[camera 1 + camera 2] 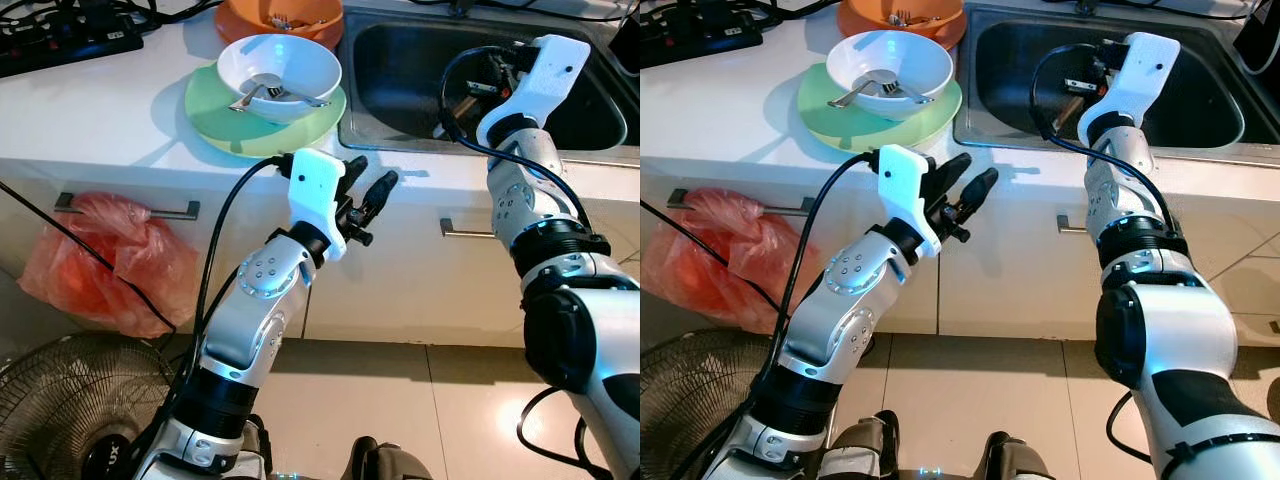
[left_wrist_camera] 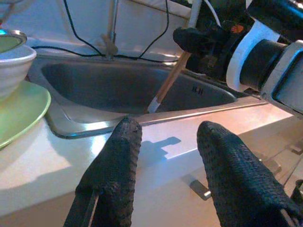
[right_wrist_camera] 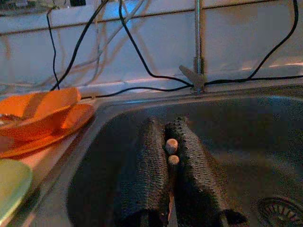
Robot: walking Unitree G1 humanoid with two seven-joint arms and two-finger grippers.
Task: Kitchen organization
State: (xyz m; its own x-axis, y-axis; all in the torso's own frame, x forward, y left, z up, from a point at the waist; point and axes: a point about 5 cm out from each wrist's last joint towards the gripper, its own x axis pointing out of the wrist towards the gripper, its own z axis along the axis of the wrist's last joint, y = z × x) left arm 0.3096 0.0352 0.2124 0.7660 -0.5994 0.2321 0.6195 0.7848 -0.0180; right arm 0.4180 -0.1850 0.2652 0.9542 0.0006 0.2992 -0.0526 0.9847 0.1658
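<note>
Right gripper [image 3: 171, 156] is pinching a pair of chopsticks [image 3: 171, 152] over the sink [image 1: 400, 125], likely to drop them for washing, while the left gripper [image 1: 371, 183] is waiting open near the counter edge [image 1: 120, 150].

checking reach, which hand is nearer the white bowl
Left. The left hand hangs just off the counter edge near the white bowl; the right hand is over the sink, gripping chopsticks.

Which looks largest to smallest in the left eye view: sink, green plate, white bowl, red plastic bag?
1. sink
2. red plastic bag, nearer the camera, so uncertain against the plate
3. green plate
4. white bowl
</note>
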